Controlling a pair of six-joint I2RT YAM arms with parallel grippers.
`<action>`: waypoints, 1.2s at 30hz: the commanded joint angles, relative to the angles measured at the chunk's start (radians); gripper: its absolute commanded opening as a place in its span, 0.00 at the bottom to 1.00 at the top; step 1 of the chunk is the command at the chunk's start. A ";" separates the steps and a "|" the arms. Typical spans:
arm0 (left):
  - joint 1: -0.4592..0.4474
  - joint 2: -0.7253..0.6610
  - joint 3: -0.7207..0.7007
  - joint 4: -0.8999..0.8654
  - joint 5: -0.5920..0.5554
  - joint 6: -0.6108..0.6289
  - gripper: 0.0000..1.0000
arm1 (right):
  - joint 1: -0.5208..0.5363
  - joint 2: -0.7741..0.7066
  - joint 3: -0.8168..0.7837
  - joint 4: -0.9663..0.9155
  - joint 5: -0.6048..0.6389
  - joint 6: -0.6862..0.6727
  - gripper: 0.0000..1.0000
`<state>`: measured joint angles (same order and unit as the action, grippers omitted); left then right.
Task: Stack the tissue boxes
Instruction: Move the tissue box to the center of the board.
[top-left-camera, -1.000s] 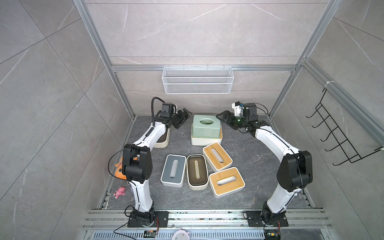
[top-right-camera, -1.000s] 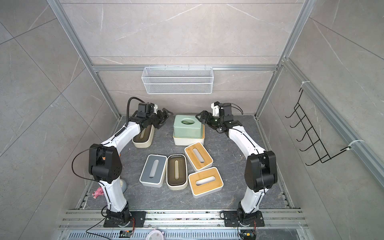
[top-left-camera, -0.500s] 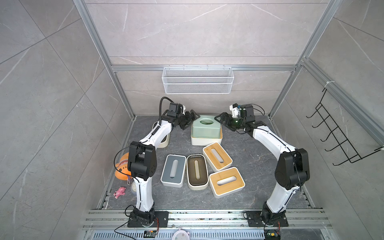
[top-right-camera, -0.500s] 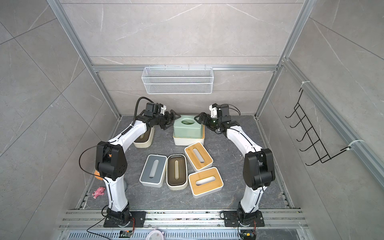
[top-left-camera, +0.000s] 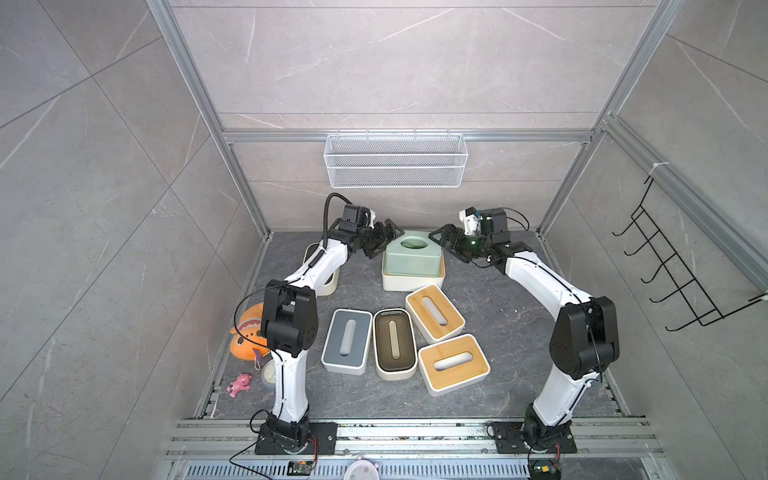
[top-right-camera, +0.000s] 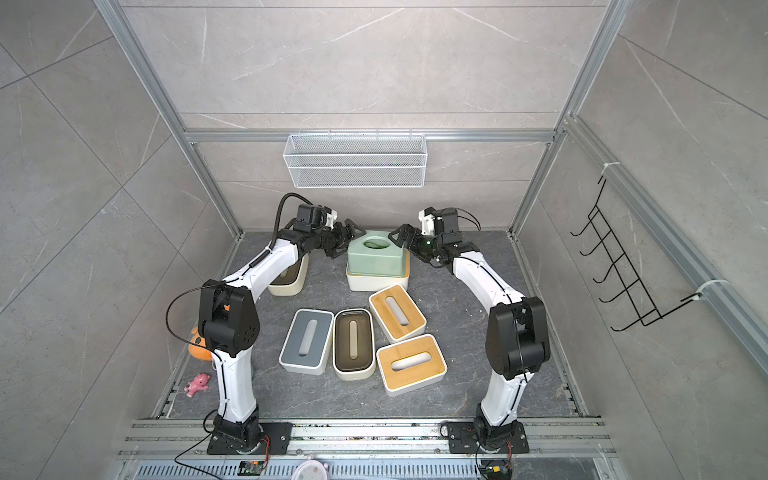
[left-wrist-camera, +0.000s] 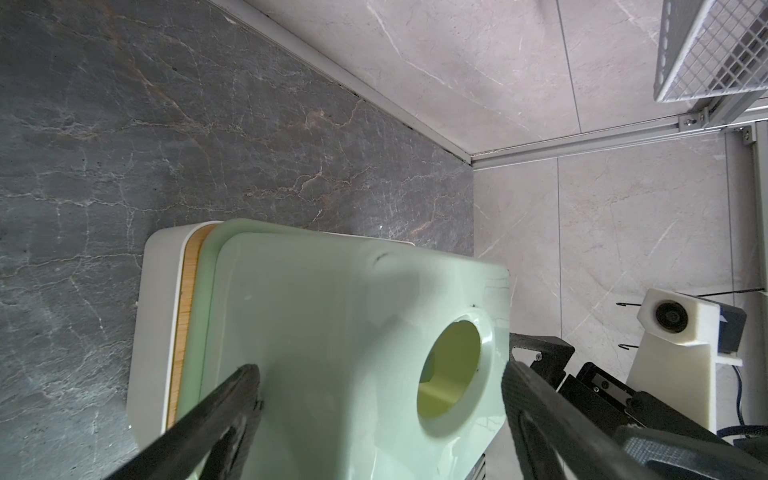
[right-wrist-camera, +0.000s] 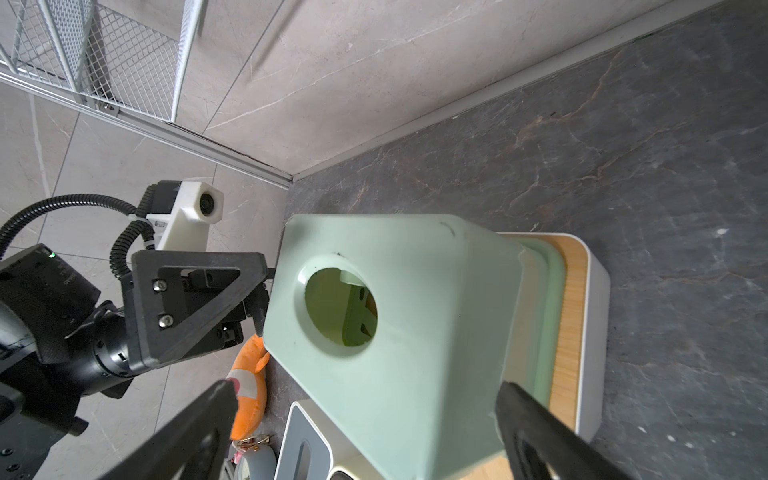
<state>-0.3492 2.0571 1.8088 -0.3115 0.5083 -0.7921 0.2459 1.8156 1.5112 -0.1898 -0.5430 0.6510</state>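
At the back centre a sage green tissue box (top-left-camera: 411, 255) (top-right-camera: 376, 257) sits on a white one with a bamboo lid (top-left-camera: 411, 284). My left gripper (top-left-camera: 384, 241) (left-wrist-camera: 380, 374) is open at the green box's left end, its jaws straddling the upper edge. My right gripper (top-left-camera: 446, 245) (right-wrist-camera: 365, 390) is open at the right end, with the green box (right-wrist-camera: 415, 332) between its spread fingers. In front lie a grey-blue-lidded box (top-left-camera: 347, 340), a dark-brown-lidded box (top-left-camera: 394, 345) and two bamboo-lidded boxes (top-left-camera: 434, 311) (top-left-camera: 454, 363). A cream box (top-right-camera: 286, 278) is partly hidden under the left arm.
An orange plush toy (top-left-camera: 247, 332) and a pink toy (top-left-camera: 239, 384) lie by the left arm's base. A white wire basket (top-left-camera: 395, 160) hangs on the back wall and a black hook rack (top-left-camera: 681, 266) on the right wall.
The left arm has swung inward to the green box. The left gripper came over from a little to the left. Both grippers stayed open and no box moved.
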 joint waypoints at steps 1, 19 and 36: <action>-0.010 0.005 0.052 0.014 0.032 0.006 0.93 | 0.004 0.026 -0.002 0.013 -0.011 0.009 1.00; -0.011 -0.299 -0.131 -0.153 -0.229 0.157 0.94 | -0.007 -0.108 -0.043 -0.049 0.115 -0.032 1.00; -0.013 -0.924 -0.871 -0.475 -0.568 0.085 0.99 | -0.013 -0.549 -0.443 -0.019 0.101 -0.032 1.00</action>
<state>-0.3603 1.1614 0.9806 -0.7181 0.0097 -0.6395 0.2295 1.3296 1.1202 -0.2096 -0.4080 0.6277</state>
